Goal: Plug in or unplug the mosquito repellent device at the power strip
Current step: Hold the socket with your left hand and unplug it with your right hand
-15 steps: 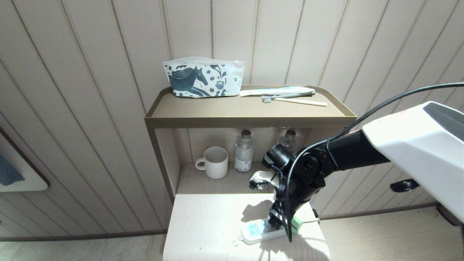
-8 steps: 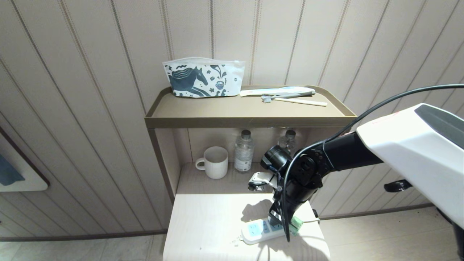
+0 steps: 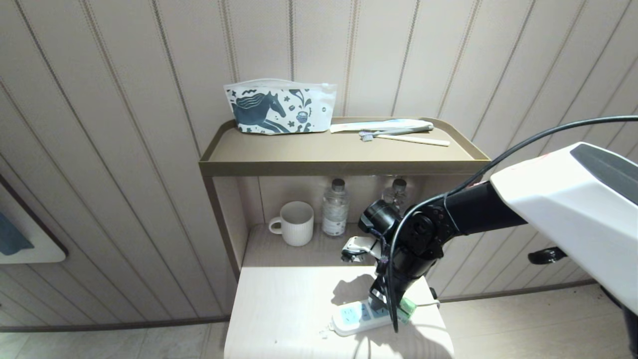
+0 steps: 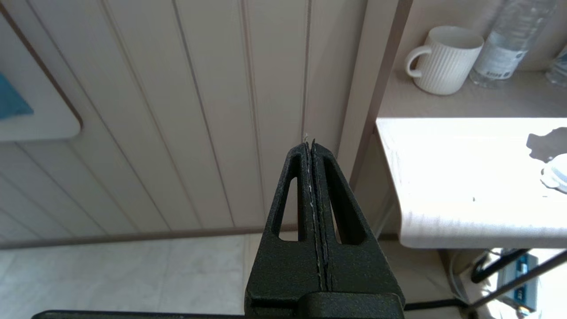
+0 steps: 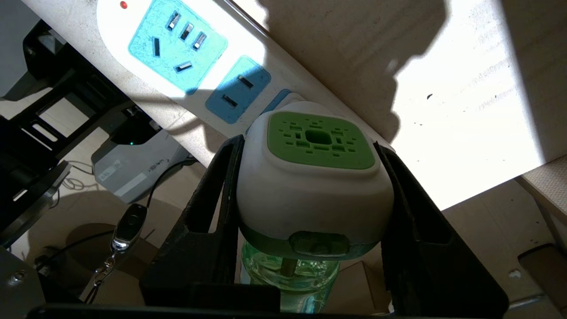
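I've got the counter (image 3: 279, 309) lit by sun below a shelf unit (image 3: 344, 162). Power strip (image 3: 356, 316) lies at the counter's near right edge, cord end to the right. My right end effector (image 5: 312, 177) is clamped on the mosquito repellent device (image 5: 316, 186), 1 finger each side of its white body; device sits on the strip at its right end, approx. 2 sockets free to the left. Left end effector (image 4: 312, 177) hangs left of the counter, fingers pressed together, holding nothing.

Green-faced white mosquito repellent device (image 5: 316, 177)
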